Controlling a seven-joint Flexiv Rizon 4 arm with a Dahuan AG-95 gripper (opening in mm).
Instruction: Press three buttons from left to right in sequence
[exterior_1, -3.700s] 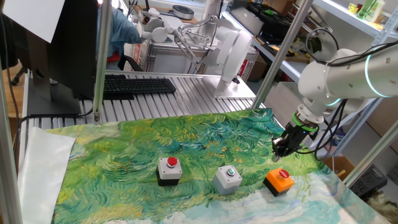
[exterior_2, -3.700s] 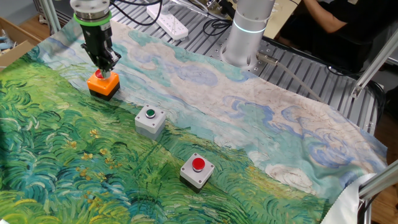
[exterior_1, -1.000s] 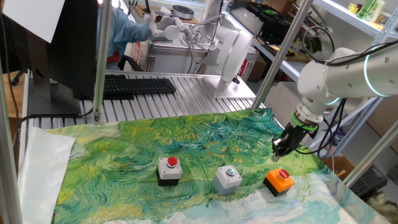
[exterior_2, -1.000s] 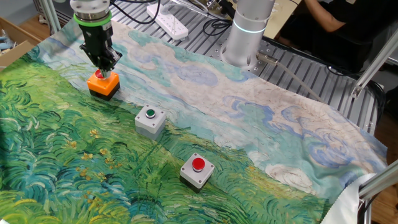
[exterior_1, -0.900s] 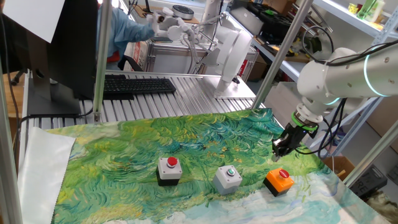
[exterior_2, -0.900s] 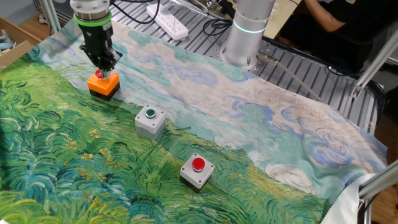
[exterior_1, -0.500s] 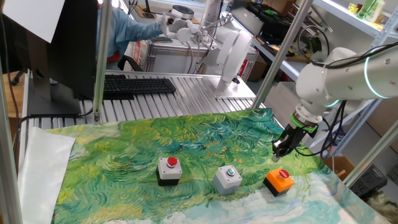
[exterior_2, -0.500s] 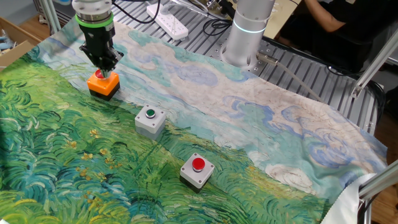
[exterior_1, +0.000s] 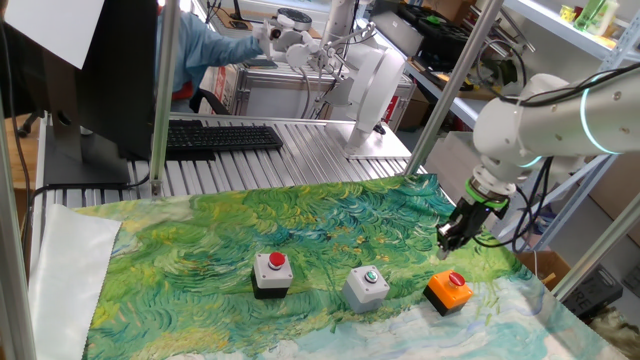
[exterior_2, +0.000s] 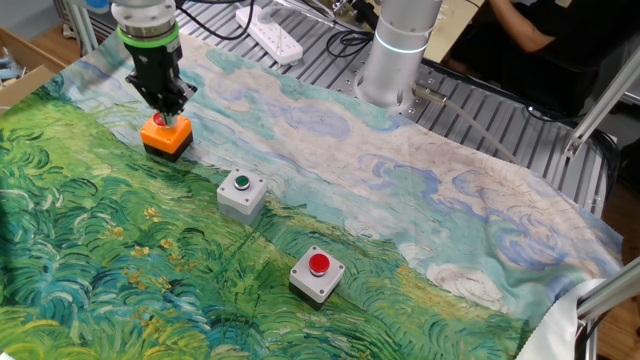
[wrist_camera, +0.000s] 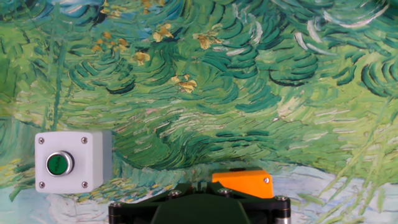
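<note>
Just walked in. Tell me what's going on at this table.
A single robot arm has its gripper, shut and pointing down, right above the orange box with red button at one end of a row. The grey box with green button and the black-and-white box with red button sit untouched on the painted cloth.

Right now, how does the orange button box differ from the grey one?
The orange box carries a red button; the grey box carries a green one. The claw hangs directly over the orange box, with nothing above the grey box. Both sit upright on the painted cloth.
</note>
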